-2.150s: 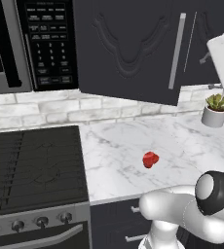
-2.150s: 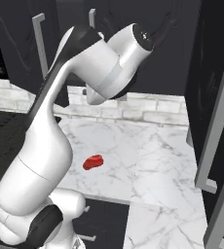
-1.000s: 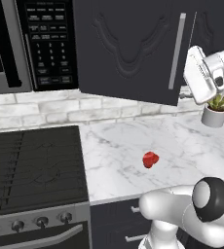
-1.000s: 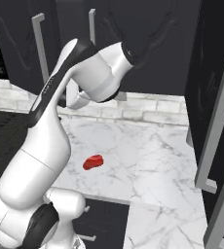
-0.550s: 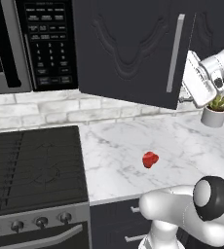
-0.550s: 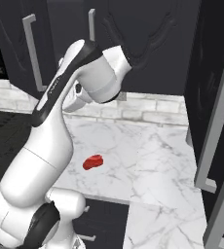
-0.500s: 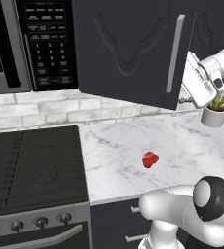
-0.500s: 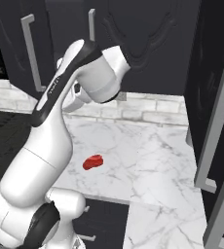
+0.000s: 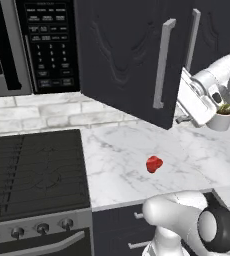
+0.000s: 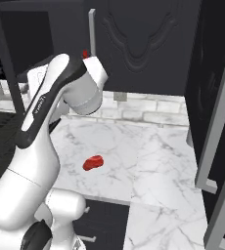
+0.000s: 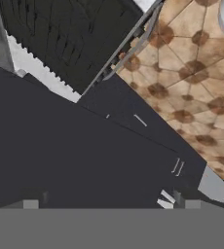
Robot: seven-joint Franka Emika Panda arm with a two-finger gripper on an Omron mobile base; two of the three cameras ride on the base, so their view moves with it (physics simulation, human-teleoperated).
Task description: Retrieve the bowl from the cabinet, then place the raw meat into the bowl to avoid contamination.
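Note:
The dark cabinet's door (image 9: 132, 55) stands swung out over the counter, its silver bar handle (image 9: 164, 62) facing me. My gripper (image 9: 183, 109) sits just behind the door's free edge, beside the inner face. In the hand view the gripper (image 11: 111, 204) is open, fingertips (image 11: 30, 204) wide apart against a dark door surface. The raw meat (image 9: 154, 163), a small glossy red lump, lies on the marble counter below the door, also seen as the meat (image 10: 93, 162) in front of my arm. The bowl is hidden. A small red patch (image 10: 86, 53) shows above my hand; I cannot tell what it is.
The black microwave (image 9: 47, 45) hangs left of the cabinet over the stove (image 9: 32, 170). A white plant pot (image 9: 221, 119) stands at the counter's back right. Another dark door with a bar handle (image 10: 217, 127) juts in at the right.
My hand has come down and left to the door's free edge, and the door has swung farther out to the left. The meat has not moved.

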